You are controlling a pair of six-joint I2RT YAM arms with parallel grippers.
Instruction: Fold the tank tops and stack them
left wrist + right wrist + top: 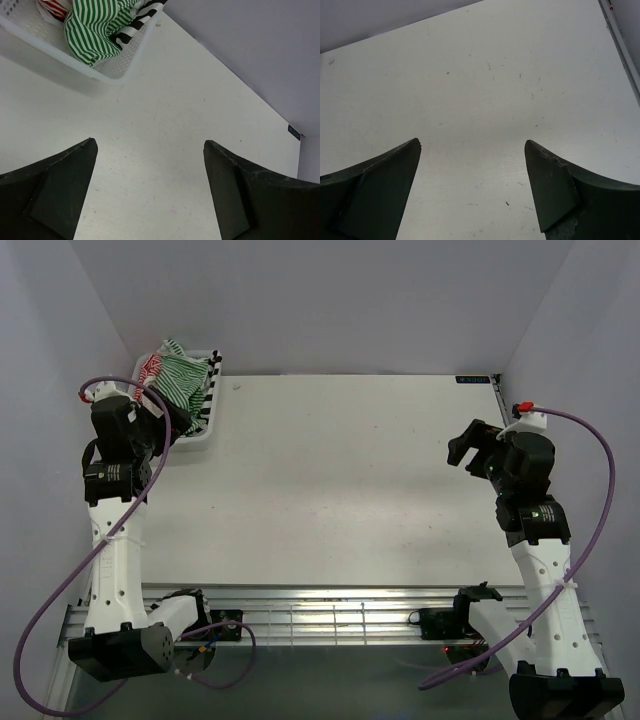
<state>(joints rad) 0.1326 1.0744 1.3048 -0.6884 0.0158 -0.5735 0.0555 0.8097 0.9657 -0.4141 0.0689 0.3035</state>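
Observation:
The three tank tops lie bunched in a white mesh basket at the table's far left. The green-and-white top is uppermost, with the red-and-white top behind it and the black-and-white top at its right. In the left wrist view the green top, the red top and the black top show in the basket. My left gripper is open and empty just in front of the basket; it also shows in the left wrist view. My right gripper is open and empty above the table's right side, as the right wrist view shows.
The white table spreads between the arms. A slatted metal rail runs along the near edge. White walls enclose the back and both sides. A small dark label sits at the table's far right corner.

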